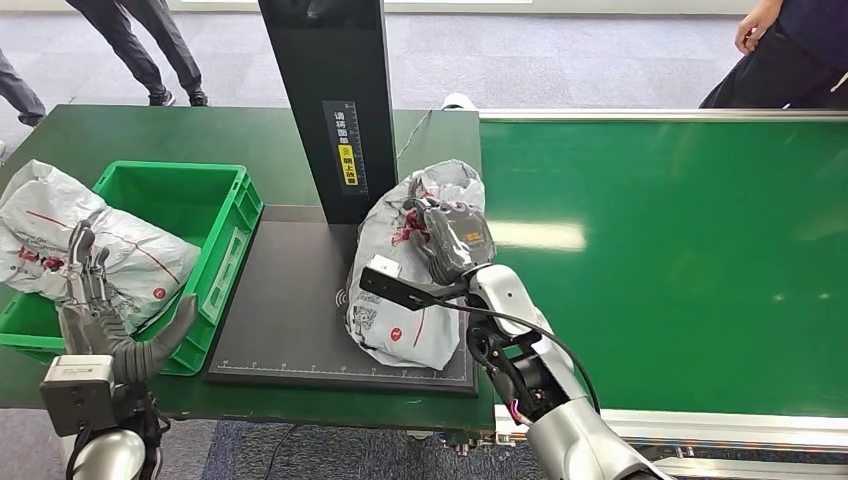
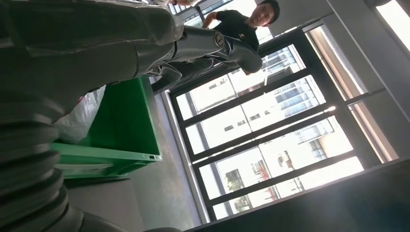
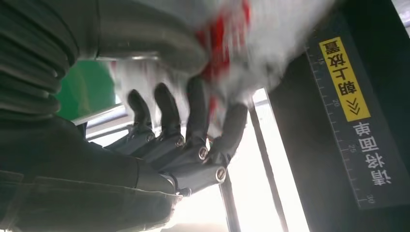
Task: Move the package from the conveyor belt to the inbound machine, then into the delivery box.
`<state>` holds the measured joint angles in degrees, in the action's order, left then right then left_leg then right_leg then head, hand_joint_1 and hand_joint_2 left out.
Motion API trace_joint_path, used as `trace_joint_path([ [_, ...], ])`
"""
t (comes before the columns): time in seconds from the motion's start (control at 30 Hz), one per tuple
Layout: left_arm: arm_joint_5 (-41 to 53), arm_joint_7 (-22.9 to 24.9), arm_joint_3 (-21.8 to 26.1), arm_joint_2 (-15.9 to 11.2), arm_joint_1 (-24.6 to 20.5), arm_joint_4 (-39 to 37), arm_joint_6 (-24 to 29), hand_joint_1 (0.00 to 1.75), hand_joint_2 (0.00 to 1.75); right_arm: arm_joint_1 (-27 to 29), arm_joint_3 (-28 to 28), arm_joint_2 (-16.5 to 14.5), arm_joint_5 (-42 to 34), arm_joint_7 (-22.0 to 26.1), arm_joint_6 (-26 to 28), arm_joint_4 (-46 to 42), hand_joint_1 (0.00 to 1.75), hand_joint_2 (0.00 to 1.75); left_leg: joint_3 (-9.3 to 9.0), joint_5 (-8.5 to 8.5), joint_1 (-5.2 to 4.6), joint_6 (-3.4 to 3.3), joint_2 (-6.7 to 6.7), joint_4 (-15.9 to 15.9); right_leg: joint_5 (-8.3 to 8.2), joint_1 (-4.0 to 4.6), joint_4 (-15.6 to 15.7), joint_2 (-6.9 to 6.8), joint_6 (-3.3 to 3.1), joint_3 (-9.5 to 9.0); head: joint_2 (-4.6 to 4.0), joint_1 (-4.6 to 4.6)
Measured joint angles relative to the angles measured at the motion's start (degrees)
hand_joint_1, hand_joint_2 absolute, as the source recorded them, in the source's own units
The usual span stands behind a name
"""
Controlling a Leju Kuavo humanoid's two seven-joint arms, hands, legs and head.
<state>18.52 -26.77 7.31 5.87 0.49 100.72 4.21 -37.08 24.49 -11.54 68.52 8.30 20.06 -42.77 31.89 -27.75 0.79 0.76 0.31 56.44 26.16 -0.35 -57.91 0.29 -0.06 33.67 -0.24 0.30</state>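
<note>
A crumpled white package with red marks (image 1: 415, 270) lies on the black scale plate of the inbound machine (image 1: 290, 330), leaning toward the conveyor belt (image 1: 660, 260). My right hand (image 1: 450, 235) grips its upper part; in the right wrist view the dark fingers (image 3: 193, 125) curl against the white wrap (image 3: 270, 43). My left hand (image 1: 105, 320) is raised with fingers apart at the near edge of the green delivery box (image 1: 215, 215), holding nothing. Another white package (image 1: 70, 245) lies in that box.
The machine's black post (image 1: 335, 100) with a yellow label stands just behind the package. People's legs (image 1: 140, 45) are at the far left and another person (image 1: 790, 45) stands at the far right. The green box wall (image 2: 121, 125) appears in the left wrist view.
</note>
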Motion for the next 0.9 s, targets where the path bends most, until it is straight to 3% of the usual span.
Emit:
trace_joint_path([
  [0.53, 0.6, 0.1, -0.8, 0.4, -1.7, -0.8, 0.1, 0.00, 1.75, -2.9, -0.2, -2.3, -1.7, 4.8, 0.5, 6.1, 0.00, 1.75, -0.01, 0.00, 0.00, 0.00, 0.01, 0.0, 0.00, 0.00, 0.0, 0.00, 0.00, 0.00, 0.00, -0.01],
  [0.9, 0.6, 0.2, -0.7, 0.4, -1.5, -0.8, 0.8, 0.00, 1.75, -2.6, -2.0, -1.9, -5.7, 7.3, 3.3, 6.6, 0.00, 1.75, -0.01, 0.00, 0.00, 0.00, 0.00, 0.0, 0.00, 0.00, 0.0, 0.00, 0.00, 0.00, 0.00, 0.00],
])
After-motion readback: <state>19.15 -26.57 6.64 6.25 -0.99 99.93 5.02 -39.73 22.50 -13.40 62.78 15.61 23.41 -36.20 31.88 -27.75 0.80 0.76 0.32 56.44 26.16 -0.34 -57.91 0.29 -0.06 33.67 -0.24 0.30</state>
